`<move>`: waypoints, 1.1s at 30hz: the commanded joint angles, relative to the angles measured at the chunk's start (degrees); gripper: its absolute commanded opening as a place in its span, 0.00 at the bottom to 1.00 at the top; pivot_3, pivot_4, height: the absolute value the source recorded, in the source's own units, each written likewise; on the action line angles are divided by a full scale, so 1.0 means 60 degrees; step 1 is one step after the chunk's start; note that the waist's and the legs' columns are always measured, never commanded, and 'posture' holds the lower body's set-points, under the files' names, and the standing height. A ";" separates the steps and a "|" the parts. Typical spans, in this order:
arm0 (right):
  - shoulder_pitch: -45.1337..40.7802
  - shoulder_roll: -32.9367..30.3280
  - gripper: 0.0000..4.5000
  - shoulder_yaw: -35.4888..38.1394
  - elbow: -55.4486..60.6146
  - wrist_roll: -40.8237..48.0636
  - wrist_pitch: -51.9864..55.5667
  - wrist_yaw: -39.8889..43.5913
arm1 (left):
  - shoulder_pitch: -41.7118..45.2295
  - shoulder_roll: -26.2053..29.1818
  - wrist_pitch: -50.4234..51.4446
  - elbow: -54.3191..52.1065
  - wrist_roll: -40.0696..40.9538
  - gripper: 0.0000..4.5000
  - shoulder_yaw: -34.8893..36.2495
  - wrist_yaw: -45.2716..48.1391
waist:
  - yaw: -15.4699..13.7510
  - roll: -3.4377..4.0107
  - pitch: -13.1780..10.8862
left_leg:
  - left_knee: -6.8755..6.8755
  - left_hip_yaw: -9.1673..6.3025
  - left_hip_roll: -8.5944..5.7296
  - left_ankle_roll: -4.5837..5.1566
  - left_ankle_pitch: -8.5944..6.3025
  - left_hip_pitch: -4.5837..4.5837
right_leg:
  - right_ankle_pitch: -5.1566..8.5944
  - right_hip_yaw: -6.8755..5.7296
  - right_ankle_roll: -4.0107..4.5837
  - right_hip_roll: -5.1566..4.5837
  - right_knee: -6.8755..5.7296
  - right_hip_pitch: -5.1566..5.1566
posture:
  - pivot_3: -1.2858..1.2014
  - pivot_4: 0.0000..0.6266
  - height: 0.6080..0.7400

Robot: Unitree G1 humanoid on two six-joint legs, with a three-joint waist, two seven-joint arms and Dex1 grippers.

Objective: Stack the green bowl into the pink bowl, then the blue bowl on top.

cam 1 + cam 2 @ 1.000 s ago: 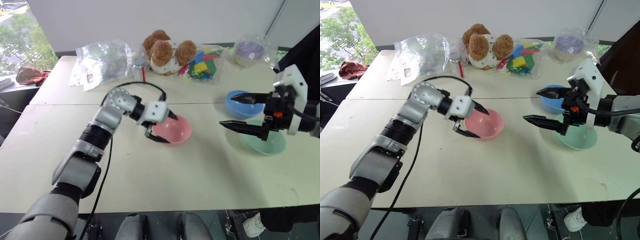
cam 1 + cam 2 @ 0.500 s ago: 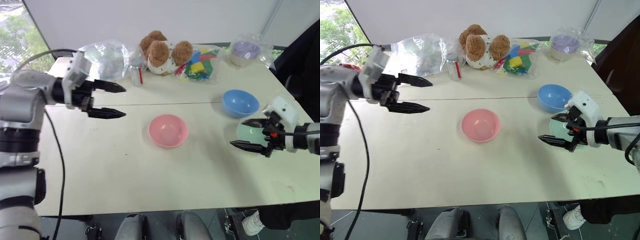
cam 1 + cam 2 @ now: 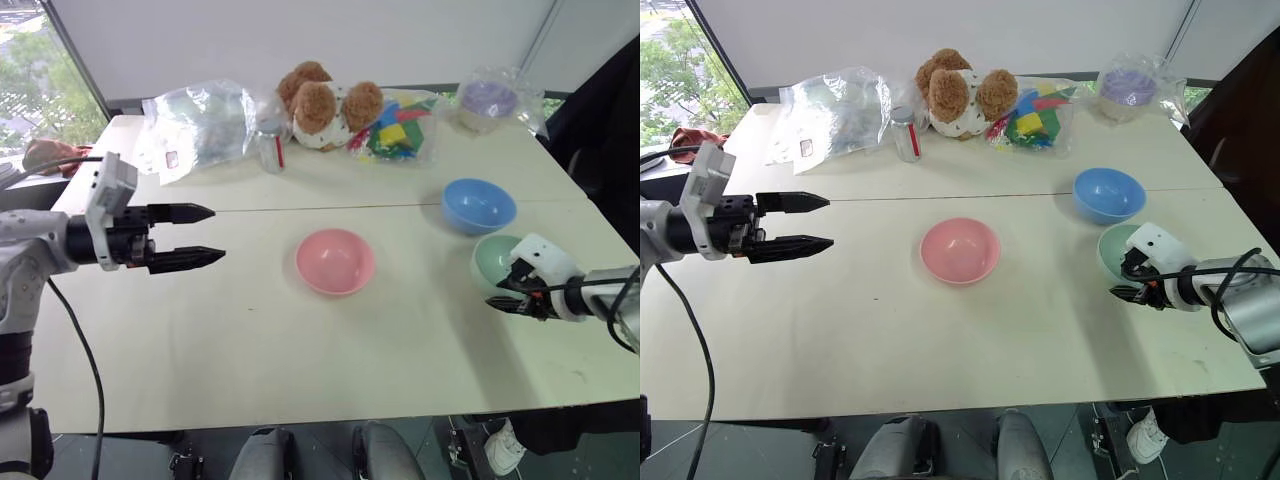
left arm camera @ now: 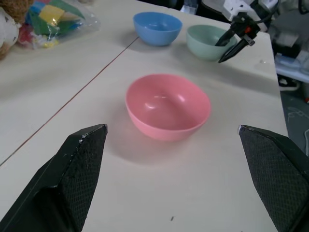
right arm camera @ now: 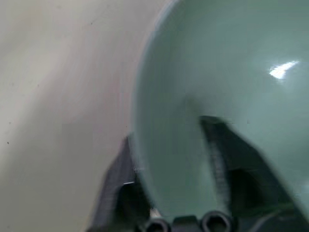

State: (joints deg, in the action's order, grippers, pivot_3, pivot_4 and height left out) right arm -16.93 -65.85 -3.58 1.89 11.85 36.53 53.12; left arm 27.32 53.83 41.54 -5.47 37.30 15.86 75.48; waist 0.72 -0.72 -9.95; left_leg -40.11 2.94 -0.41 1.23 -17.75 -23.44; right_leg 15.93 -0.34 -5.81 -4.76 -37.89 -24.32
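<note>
Now the right gripper is closing on the near rim of the smooth pale green plastic bowl, at the table's right, near the blue bowl. With such a thin bite, it might slip out when lifted. The left gripper hangs spread apart, far left.

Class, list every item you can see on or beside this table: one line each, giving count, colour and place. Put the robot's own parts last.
green bowl: one, mint green, table's right side, rim between the right hand's fingers.
blue bowl: one, sky blue, just behind the green bowl.
pink bowl: one, pink, table centre.
purple bowl: one, in a clear bag, far right corner.
plush toys: brown and white, far centre.
blocks: bagged, multicoloured, beside the plush toys.
clear bag: one, far left.
small jar: one, clear, beside that bag.
cloth: one, reddish-brown, off the table's left.
table: cream.
left hand: black fingers, open, over the left side.
right hand: closing on the green bowl's rim.
</note>
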 commanded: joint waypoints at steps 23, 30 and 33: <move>-0.5155 0.3481 0.01 -0.3808 0.0974 -0.1440 -0.3038 0.3270 | -0.0384 0.0493 -0.0142 -0.0885 0.1095 1.00 0.1034 -0.1105 | 0.0005 0.0005 -0.0004 | 0.0006 -0.0003 -0.0004 -0.0043 0.0023 -0.0007 | 0.0000 0.0000 0.0001 -0.0004 -0.0011 -0.0017 | 0.52 0.24 1.00; -0.5510 0.4090 0.49 -0.4065 -0.0011 -0.2269 -0.4107 0.3498 | -0.0909 0.0531 -0.0047 -0.1396 0.1364 1.00 0.1416 -0.1666 | 0.0018 0.0004 -0.0004 | 0.0007 -0.0004 -0.0001 -0.0044 0.0024 -0.0005 | 0.0000 -0.0001 0.0001 -0.0005 -0.0013 -0.0020 | 0.52 0.24 1.00; -0.5713 0.4333 0.80 -0.3808 0.0040 -0.2091 -0.3949 0.3616 | -0.0995 0.0515 -0.0041 -0.1471 0.1430 1.00 0.1467 -0.1812 | 0.0036 0.0004 -0.0004 | 0.0006 -0.0002 -0.0002 -0.0045 0.0025 -0.0003 | 0.0000 0.0000 0.0001 -0.0005 -0.0015 -0.0019 | 0.52 0.24 1.00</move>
State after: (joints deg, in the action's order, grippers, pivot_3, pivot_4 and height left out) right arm -49.14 -40.24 -28.73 0.84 -1.46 12.93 74.52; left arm 21.11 56.06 41.18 -12.33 44.62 22.31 65.16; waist 0.94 -0.69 -9.97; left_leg -40.07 2.93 -0.42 0.96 -17.61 -23.45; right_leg 15.93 -0.35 -5.80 -4.79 -37.99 -24.43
